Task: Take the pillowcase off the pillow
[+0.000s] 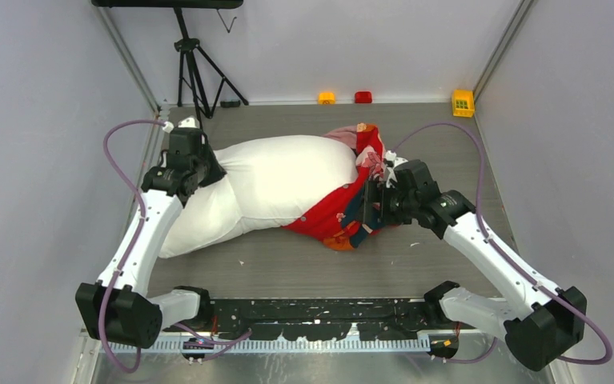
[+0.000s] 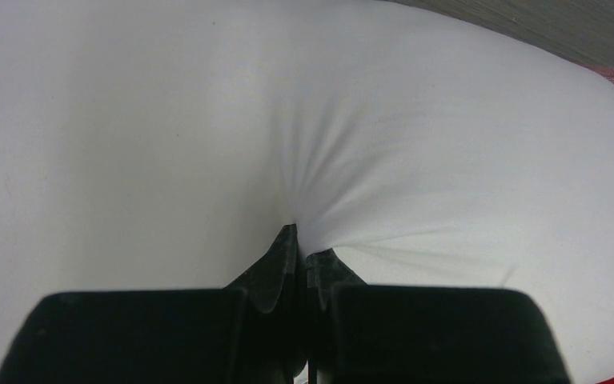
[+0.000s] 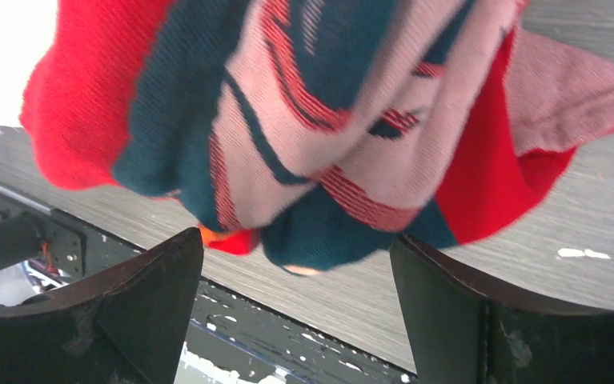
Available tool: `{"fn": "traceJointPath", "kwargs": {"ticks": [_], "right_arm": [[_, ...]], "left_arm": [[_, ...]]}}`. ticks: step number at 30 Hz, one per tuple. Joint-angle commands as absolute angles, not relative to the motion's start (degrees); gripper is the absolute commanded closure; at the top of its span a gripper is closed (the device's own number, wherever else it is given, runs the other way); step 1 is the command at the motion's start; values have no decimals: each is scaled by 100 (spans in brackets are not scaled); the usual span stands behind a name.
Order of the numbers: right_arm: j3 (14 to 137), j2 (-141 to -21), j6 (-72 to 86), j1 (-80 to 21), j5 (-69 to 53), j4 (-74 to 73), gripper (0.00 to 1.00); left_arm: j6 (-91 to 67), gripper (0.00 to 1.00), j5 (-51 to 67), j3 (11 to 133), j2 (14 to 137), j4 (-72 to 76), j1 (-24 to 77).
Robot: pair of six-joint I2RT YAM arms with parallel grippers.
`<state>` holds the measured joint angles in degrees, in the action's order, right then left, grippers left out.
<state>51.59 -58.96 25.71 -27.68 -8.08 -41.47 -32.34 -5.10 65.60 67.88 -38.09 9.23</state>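
The plump white pillow (image 1: 271,180) lies across the middle of the table, most of it bare. The red printed pillowcase (image 1: 350,210) is bunched over its right end, pink reverse showing at the top. My left gripper (image 1: 207,170) is shut on a pinch of the pillow's white fabric at its left end; the left wrist view shows the pillow (image 2: 415,136) puckered into the closed gripper (image 2: 302,244). My right gripper (image 1: 375,200) is open at the bunched pillowcase (image 3: 319,136); its gripper (image 3: 295,264) holds nothing, the cloth hanging just beyond the fingertips (image 3: 167,264).
A camera tripod (image 1: 195,68) stands at the back left. Small yellow (image 1: 327,98), red (image 1: 363,97) and yellow (image 1: 463,102) blocks sit along the back wall. A black rail (image 1: 311,312) runs along the near edge between the arm bases.
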Motion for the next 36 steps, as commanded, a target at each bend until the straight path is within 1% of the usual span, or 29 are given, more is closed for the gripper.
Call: {"fn": "traceJointPath", "kwargs": {"ticks": [1, 3, 4, 5, 7, 8, 9, 10, 12, 14, 16, 18, 23, 24, 26, 30, 33, 36], "right_arm": [[5256, -6186, 2623, -2853, -1114, -3265, 9], [5249, -6365, 2603, -2881, -1033, -3236, 10], [5252, -6401, 2624, -2883, -887, -3251, 16], [5253, -6417, 2665, -2875, -638, -3297, 26], [5245, -6357, 2874, -2876, 228, -3407, 56], [5204, -6248, 3105, -2872, 764, -3453, 76], [5111, -6138, 3305, -2857, 1270, -3455, 92], [5021, -6014, 3457, -2802, 1714, -3450, 99], [4845, -5803, 3667, -2508, 2138, -3453, 100], [4705, -5606, 3859, -2030, 2110, -3453, 100], [4583, -5357, 4021, -1530, 2098, -3463, 100], [4481, -5076, 4166, -1227, 2384, -3507, 100], [4421, -4420, 4389, -1073, 3449, -3707, 100], [4416, -4352, 4301, -1072, 3417, -3643, 100], [4418, -4319, 3962, -1076, 2952, -3392, 100], [4563, -4585, 3786, -1074, 2102, -3013, 100], [4966, -5051, 3763, -1072, 1786, -2813, 100], [5765, -5837, 3766, -1077, 1636, -2795, 100]], "left_arm": [[-3295, 100, -824, 6848, 6503, -3449, 862], [-3282, 100, -877, 6840, 6475, -3479, 861], [-3271, 100, -904, 6825, 6463, -3488, 861], [-3258, 100, -949, 6802, 6446, -3493, 862], [-3128, 100, -1114, 6787, 6434, -3497, 850], [-3039, 100, -1238, 6811, 6445, -3533, 806], [-2991, 100, -1310, 6869, 6475, -3606, 700], [-2980, 100, -1275, 6930, 6502, -3680, 524], [-3068, 100, -929, 6987, 6485, -3723, 89], [-3183, 100, -705, 6921, 6385, -3642, -334], [-3202, 100, -801, 6861, 6282, -3577, -402], [-3239, 100, -940, 6773, 6192, -3513, -409], [-3259, 100, -1021, 6660, 6153, -3467, -431], [-3301, 100, -990, 6635, 6149, -3448, -431], [-3323, 100, -756, 6543, 6119, -3298, -436], [-3437, 100, -52, 6416, 6233, -3074, -426], [-3649, 100, 409, 6391, 6405, -3002, -407], [-3913, 100, 580, 6468, 6608, -2772, -276]]}}
